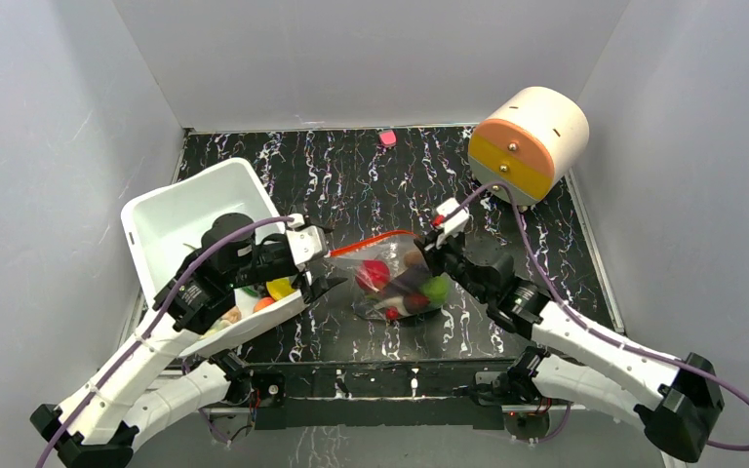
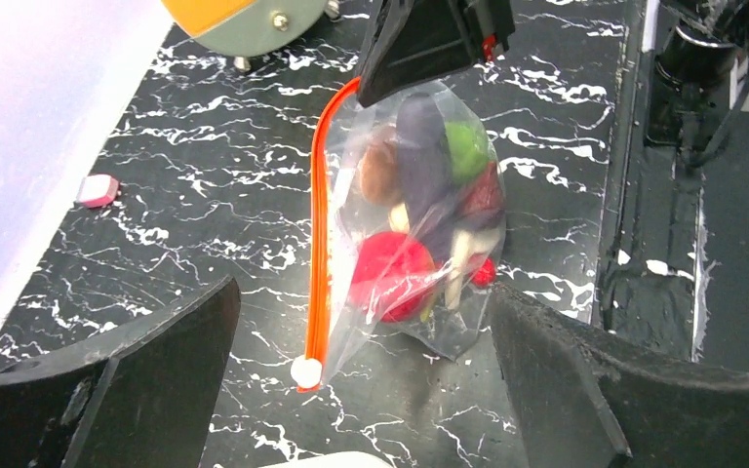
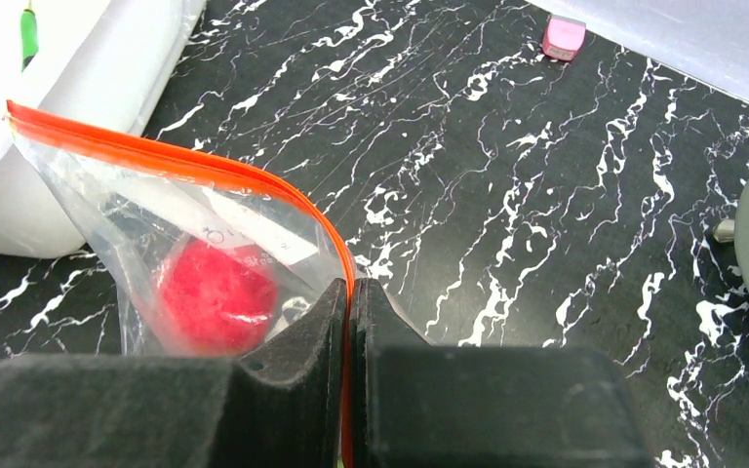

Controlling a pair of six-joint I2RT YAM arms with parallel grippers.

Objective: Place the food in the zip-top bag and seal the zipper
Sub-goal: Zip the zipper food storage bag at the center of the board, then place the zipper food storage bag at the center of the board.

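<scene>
left gripper [image 2: 363, 292] spread wide, zip-top bag [image 2: 429, 327] beyond it, food [image 2: 390, 275] inside

The bag [image 2: 446, 336] is clear with an orange-red zipper [image 2: 318, 244], apple [image 2: 390, 275] red, fruit [image 2: 466, 151] green, desk [image 2: 205, 195] black with white veins, tub [image 1: 185, 210] white.

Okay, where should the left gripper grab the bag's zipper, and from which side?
Pinch the zipper at its free end, beside the white end piece, the left gripper coming straight in from the left with jaws across the strip. That edge is thin and stands clear; the right gripper clamps the far end, and the bag bulges with food.
</scene>
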